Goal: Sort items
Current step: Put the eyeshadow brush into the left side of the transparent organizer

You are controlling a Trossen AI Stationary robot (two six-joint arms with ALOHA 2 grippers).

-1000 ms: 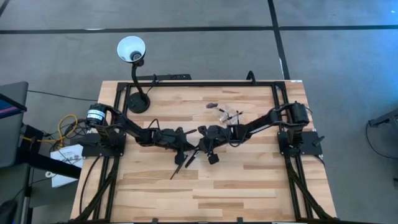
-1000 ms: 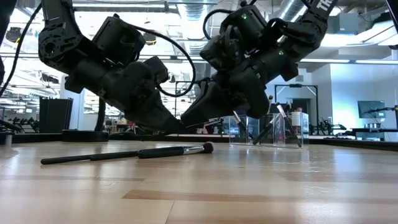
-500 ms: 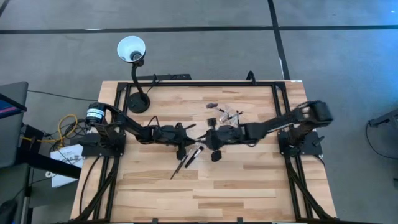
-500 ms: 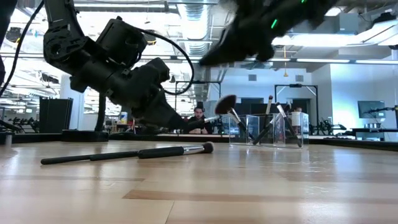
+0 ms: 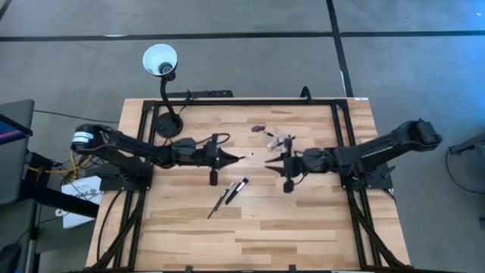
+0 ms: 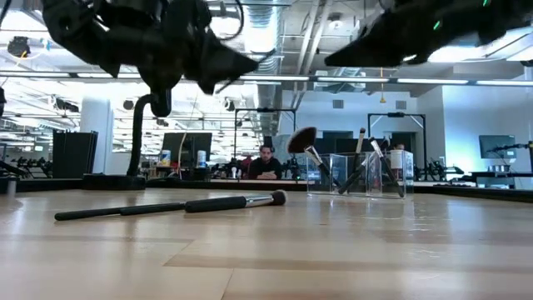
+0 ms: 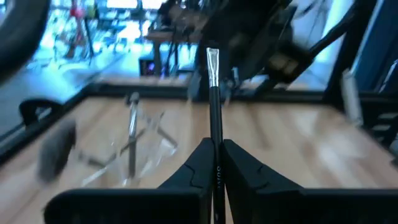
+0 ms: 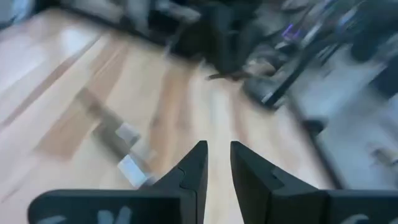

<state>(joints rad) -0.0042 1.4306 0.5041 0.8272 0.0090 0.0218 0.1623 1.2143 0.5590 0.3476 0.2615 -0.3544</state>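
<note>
My left gripper (image 7: 216, 144) hangs above the table's middle (image 5: 229, 157), shut on a slim makeup brush (image 7: 214, 93) with a dark handle, silver ferrule and flat tip. My right gripper (image 8: 217, 149) faces it from the right (image 5: 269, 162), also raised, open with nothing between its fingers. Two more brushes (image 5: 227, 196) lie flat on the wood side by side (image 6: 166, 205). A clear holder (image 5: 276, 139) near the far edge has several brushes standing tilted in it, a fan-shaped one (image 6: 301, 140) among them. My left gripper pinches the brush's dark handle (image 7: 215, 132) between its two fingers. The fingers come roughly level from the table's left and lie along the brush. The brush sticks out ahead of them, its bristle tip (image 5: 247, 155) toward the right gripper, lifted clear of the table.
A black gooseneck lamp with a white shade (image 5: 161, 61) stands at the far left corner on its base (image 5: 168, 125). A black frame (image 5: 242, 101) edges the table. Bare wood (image 5: 250, 235) fills the near half. A person (image 6: 266, 162) sits far behind the table.
Both grippers have risen from low over the table's middle, where they were close together. My left gripper has tipped to nearly level and carries the brush up, clear of the table. My right gripper has drawn back toward the right edge. The two lying brushes have stayed put.
</note>
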